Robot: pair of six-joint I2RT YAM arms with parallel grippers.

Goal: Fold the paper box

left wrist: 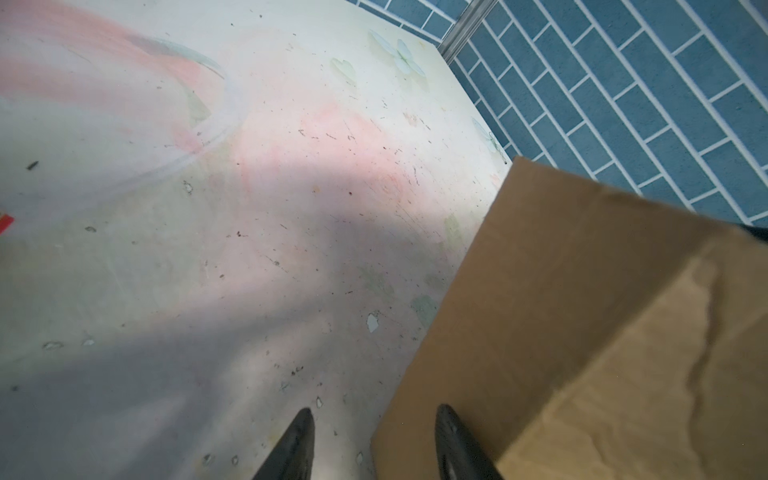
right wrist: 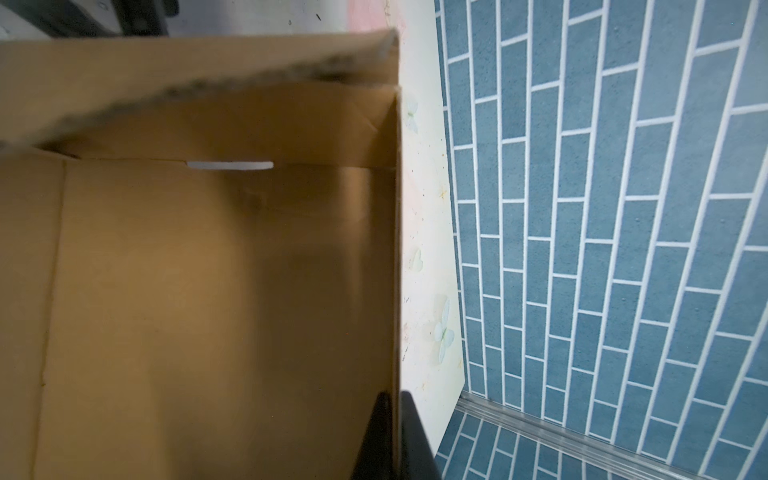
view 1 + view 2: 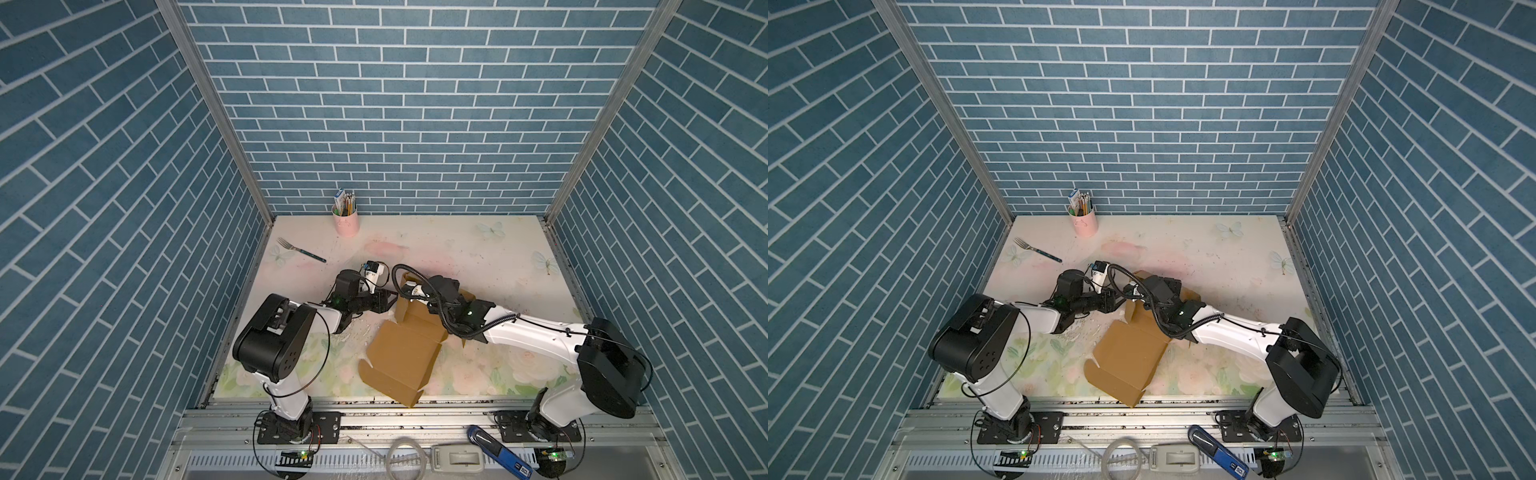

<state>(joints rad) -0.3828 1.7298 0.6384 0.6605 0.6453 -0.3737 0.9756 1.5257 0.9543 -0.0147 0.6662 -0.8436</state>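
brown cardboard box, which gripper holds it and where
The right gripper pinches the brown cardboard box by an upright side wall's edge; the left gripper is open beside it.

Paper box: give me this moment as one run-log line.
paper box: partly folded, far walls raised | right hand: shut on a raised wall | left hand: open beside box, contact unclear | fold: unfinished

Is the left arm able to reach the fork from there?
Probably yes. The fork lies alone on the table, with nothing between it and the left tool, which is open beside the box and looks free to swing over.
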